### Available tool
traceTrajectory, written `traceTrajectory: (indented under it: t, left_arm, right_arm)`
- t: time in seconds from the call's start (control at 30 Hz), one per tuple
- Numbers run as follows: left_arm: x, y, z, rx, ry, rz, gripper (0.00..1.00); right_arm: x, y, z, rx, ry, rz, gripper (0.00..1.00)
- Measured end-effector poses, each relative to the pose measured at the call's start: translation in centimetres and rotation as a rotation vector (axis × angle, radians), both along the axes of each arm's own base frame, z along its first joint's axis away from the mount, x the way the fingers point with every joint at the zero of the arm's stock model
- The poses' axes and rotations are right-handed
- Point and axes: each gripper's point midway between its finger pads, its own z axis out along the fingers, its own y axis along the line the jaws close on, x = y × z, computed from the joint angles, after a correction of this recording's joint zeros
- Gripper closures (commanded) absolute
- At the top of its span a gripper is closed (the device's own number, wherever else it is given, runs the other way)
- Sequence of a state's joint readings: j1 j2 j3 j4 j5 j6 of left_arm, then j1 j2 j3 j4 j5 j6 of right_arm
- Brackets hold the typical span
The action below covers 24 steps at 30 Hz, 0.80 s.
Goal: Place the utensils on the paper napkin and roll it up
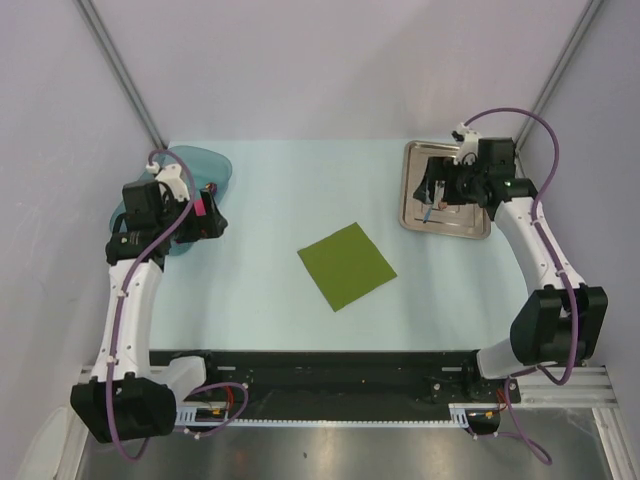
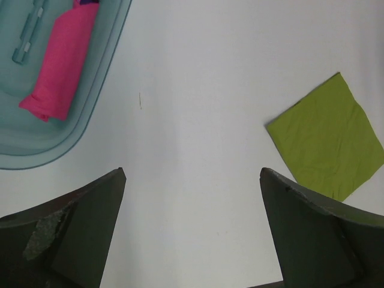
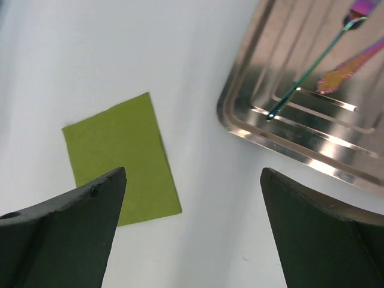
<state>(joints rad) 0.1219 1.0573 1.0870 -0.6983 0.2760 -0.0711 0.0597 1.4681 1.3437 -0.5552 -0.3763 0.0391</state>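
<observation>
Plainly, the risk sits in the first pick: both utensils (image 3: 312,66) lie flat on the floor of the steel tray (image 3: 240,129) at the far right of the table (image 1: 270,200). They are thin and close together, so I judge that fingers coming down on them could skid off the polished metal, shove one piece against the rim, or catch both at once. The paper napkin (image 1: 346,265) lies flat and bare mid-table, well apart from the tray. It is light, so a utensil dragged onto it could push or crease it before any rolling starts. The right gripper (image 3: 192,171) hangs over the tray's near corner with its jaws spread wide, gripping and touching nothing. The left gripper (image 2: 192,174) is equally wide and empty, above bare table beside the teal tub (image 2: 90,120), which holds a pink roll (image 2: 60,60).
</observation>
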Motion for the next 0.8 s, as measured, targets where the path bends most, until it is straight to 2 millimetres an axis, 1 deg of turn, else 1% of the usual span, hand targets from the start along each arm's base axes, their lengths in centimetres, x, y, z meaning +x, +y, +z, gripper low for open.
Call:
traceTrajectory:
  t: [0.1,0.23,0.3,0.43,0.47,0.6,0.67,0.8]
  left_arm:
    - [1.1,0.2,1.3,0.006,-0.029,0.003,0.0]
    - [2.7,0.6,3.1,0.017,-0.073,0.012,0.01]
    - [3.2,0.7,3.4,0.019,-0.083,0.019,0.0]
    - [3.5,0.9,3.4,0.022,-0.083,0.03,0.0]
    - [3.5,1.0,3.4,0.023,-0.084,0.033,0.01]
    - [3.6,1.2,3.2,0.03,-0.08,0.043,0.0]
    - [3.6,1.4,3.2,0.038,-0.078,0.053,0.0]
    - [3.7,1.8,3.0,0.052,-0.072,0.071,0.0]
  right_arm:
    - [0.9,-1.8,-0.9,0.009,0.024,-0.079,0.02]
    - [3.0,-4.3,-2.4,0.003,0.053,-0.179,0.05]
    - [4.5,-5.4,-3.1,-0.006,0.058,-0.229,0.12]
    - [6.9,-7.3,-4.7,-0.034,0.067,-0.332,0.27]
    - [7.6,-7.9,-5.1,-0.041,0.068,-0.366,0.34]
    - [10.0,-10.1,-7.0,-0.068,0.093,-0.521,0.38]
    - [10.9,-11.1,-8.0,-0.085,0.102,-0.587,0.38]
    - [12.4,-12.6,-10.3,-0.119,0.121,-0.684,0.44]
